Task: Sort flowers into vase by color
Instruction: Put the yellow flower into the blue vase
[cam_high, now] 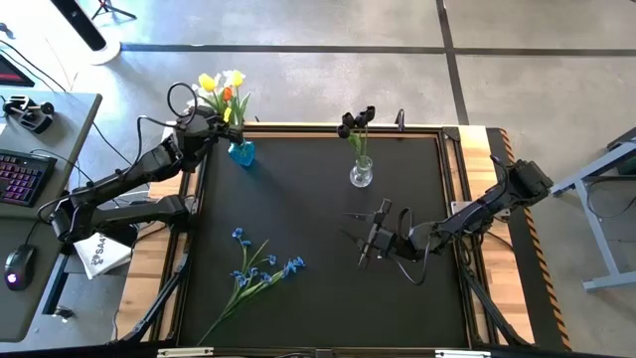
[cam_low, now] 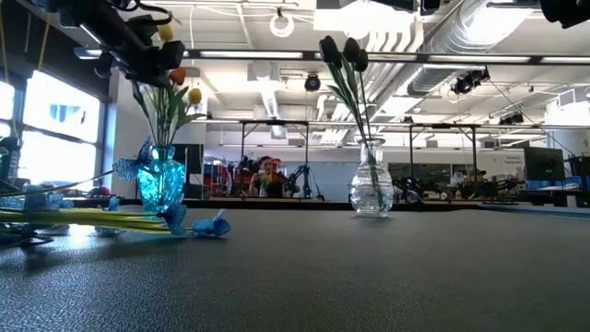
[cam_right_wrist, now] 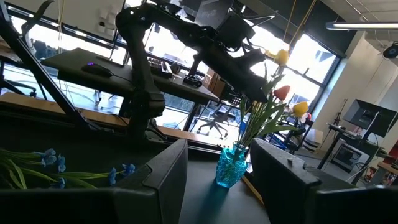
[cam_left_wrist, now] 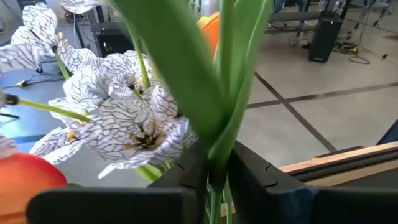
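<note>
We see the left claw (cam_high: 221, 111) over the far left corner of the worktop (cam_high: 318, 268), just above the blue vase (cam_high: 241, 152). Its fingers (cam_left_wrist: 193, 171) are closed tight on a green stem (cam_left_wrist: 217, 155) among the bunch standing in that vase. Around the held stem crowd white veined flowers (cam_left_wrist: 130, 121) and orange-red tulips (cam_left_wrist: 28, 177); from above, yellow tulips (cam_high: 207, 82) and white ones (cam_high: 235, 78) top the same bunch.

The clear glass vase (cam_high: 362, 173) stands near the far edge of the worktop, right of its middle, and holds the dark near-black tulips (cam_high: 356, 119), whose stems (cam_low: 355, 101) lean slightly in the low view.

The small blue sprays (cam_high: 260, 268) lie flat on the worktop towards the near left corner, their long green stems running diagonally down to the near edge. In the low view they lie just in front of the blue vase (cam_low: 160, 180).

The right claw (cam_high: 376, 237) rests low over the worktop right of centre, well apart from both vases, nearer the right edge. Its fingers (cam_right_wrist: 165, 171) stand parted with nothing between them, and past them we see the blue vase (cam_right_wrist: 231, 165) and its bunch.
</note>
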Controlling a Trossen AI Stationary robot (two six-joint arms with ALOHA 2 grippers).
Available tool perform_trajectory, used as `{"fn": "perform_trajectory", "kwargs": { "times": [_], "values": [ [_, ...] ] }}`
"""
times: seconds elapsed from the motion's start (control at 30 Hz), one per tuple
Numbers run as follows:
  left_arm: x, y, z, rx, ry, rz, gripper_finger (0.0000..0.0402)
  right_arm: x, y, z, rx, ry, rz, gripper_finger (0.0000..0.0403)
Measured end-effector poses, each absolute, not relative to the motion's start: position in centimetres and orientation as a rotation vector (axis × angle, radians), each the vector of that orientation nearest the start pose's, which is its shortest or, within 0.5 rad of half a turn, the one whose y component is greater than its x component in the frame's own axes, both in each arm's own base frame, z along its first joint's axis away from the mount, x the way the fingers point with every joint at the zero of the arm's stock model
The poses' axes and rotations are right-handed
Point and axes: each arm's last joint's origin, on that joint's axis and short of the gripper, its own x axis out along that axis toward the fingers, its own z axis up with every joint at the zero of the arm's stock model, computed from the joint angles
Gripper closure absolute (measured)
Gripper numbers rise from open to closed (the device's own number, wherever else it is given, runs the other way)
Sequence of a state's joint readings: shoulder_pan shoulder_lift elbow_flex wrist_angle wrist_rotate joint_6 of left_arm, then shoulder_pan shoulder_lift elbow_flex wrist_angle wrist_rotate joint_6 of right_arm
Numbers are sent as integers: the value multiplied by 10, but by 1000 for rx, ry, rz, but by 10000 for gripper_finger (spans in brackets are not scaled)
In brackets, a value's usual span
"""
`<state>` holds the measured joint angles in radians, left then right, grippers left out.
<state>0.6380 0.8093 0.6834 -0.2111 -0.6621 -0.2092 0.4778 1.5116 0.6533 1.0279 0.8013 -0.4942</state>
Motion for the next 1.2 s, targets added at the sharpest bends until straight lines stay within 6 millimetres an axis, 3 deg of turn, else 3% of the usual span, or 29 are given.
{"fn": "perform_trajectory", "kwargs": {
  "times": [0.5,0.7,0.97,1.2],
  "values": [
    [128,117,294,-139,254,1314,292,273,118,236,-387,-54,-349,229],
    [124,112,309,-133,292,1275,275,273,118,236,-387,-54,-348,229],
    [124,98,334,-176,349,1107,273,273,118,236,-387,-54,-349,229],
    [135,84,338,-171,362,893,273,273,118,236,-387,-54,-349,229]
  ]
}}
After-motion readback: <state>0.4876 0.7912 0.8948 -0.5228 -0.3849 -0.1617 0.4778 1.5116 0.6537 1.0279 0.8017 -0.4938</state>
